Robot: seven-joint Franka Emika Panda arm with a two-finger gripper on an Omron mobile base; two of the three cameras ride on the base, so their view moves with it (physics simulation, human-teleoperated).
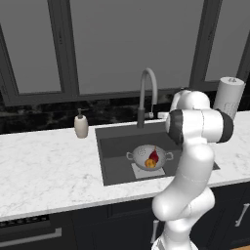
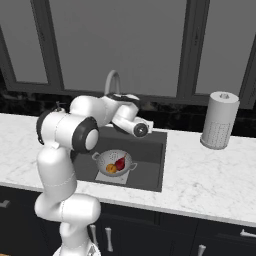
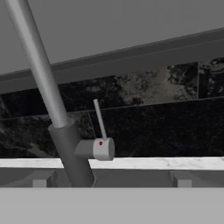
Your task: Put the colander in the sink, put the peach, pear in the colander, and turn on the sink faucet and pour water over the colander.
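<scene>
Two fruits sit inside the colander [image 1: 148,157]: the orange-yellow peach [image 1: 150,164] low in the bowl and the dark red pear [image 1: 154,156] leaning just beside it, the two touching. The colander rests on the light grey square patch on the floor of the sink [image 1: 114,151], a dark basin set into the white marbled counter [image 1: 44,171]. From the right base view the same bowl [image 2: 114,163] holds the peach [image 2: 111,169] and the pear [image 2: 120,163] side by side. Behind the basin rises the sink faucet [image 1: 146,95], its grey gooseneck curving over toward the sink, with no stream falling from its spout. In the hand view the faucet [image 3: 57,113] stands close, tilted in the frame, its dark lower stem carrying a short side knob with a thin lever [image 3: 99,119] pointing upward. The gripper [image 2: 137,129] hangs above the back of the sink near the faucet's base, its jaws spread wide and closed on nothing. A beige soap bottle [image 1: 81,125] stands on the counter left of the sink, and a paper-towel roll [image 2: 219,120] stands well apart to the right, before the dark backsplash and windows.
</scene>
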